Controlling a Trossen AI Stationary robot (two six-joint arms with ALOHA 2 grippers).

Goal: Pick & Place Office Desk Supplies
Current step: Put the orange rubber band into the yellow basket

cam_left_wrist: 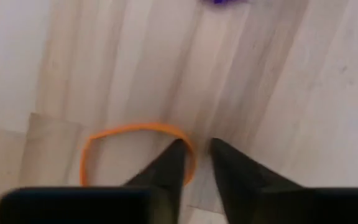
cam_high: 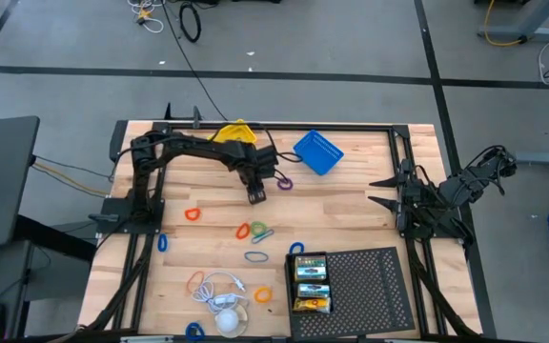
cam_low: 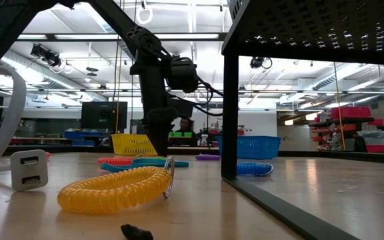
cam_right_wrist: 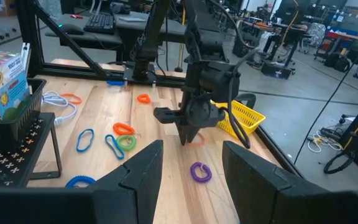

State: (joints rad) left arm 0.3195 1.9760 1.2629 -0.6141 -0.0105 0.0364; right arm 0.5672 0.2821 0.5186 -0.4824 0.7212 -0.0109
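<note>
My left gripper (cam_high: pixel 255 196) points down at the middle of the table, its fingertips (cam_left_wrist: pixel 180 151) close above the wood. A thin orange band (cam_left_wrist: pixel 132 127) lies flat there. One side of the loop (cam_left_wrist: pixel 193 163) runs into the narrow gap between the two fingers, which stand a little apart. A purple band (cam_high: pixel 284 183) lies just beyond it. Crayon boxes (cam_high: pixel 311 282) sit in the black tray (cam_high: pixel 360 286). My right gripper (cam_right_wrist: pixel 191 186) waits open at the table's right edge (cam_high: pixel 381 191). My left gripper has one finger inside the orange loop and one outside it, coming from above with the fingers across the band's side (cam_left_wrist: pixel 193 163). The band lies flat on the table. I cannot tell whether either finger touches it.
A yellow basket (cam_high: pixel 236 131) and a blue basket (cam_high: pixel 318 152) stand at the far edge. Several coloured bands (cam_high: pixel 254 232) are strewn over the near half, with an orange one (cam_high: pixel 193 214) to the left. A white cable and charger (cam_high: pixel 222 295) lie near the front edge.
</note>
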